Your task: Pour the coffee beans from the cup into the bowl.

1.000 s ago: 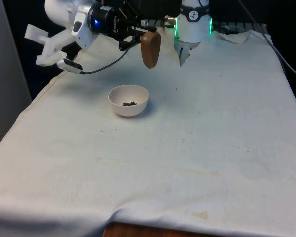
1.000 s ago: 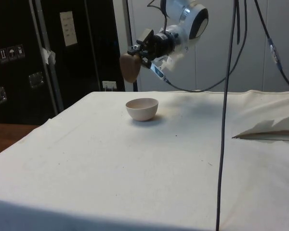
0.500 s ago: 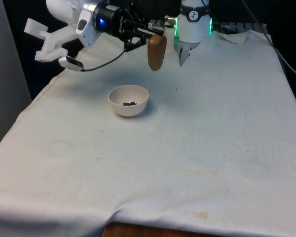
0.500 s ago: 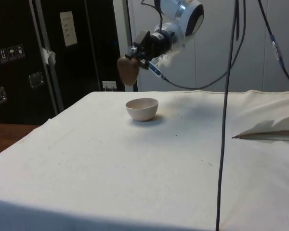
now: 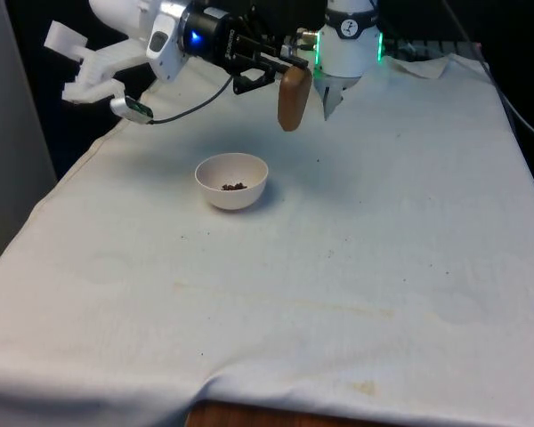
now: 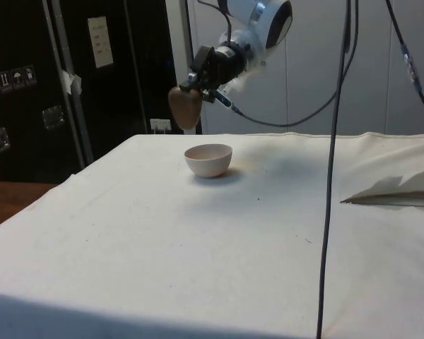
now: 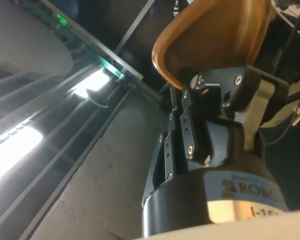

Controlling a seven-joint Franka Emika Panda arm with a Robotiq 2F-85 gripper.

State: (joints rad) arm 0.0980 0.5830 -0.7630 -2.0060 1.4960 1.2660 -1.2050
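Since the earlier frame, the brown cup (image 5: pixel 293 98) has been carried toward the front view's right and is held in the air beyond the white bowl (image 5: pixel 231 181), no longer over it. The gripper (image 5: pixel 280 69) is seen with its jaws clamped on the cup. Coffee beans (image 5: pixel 234 186) are seen in the bowl, which rests on the counter (image 5: pixel 383 267).
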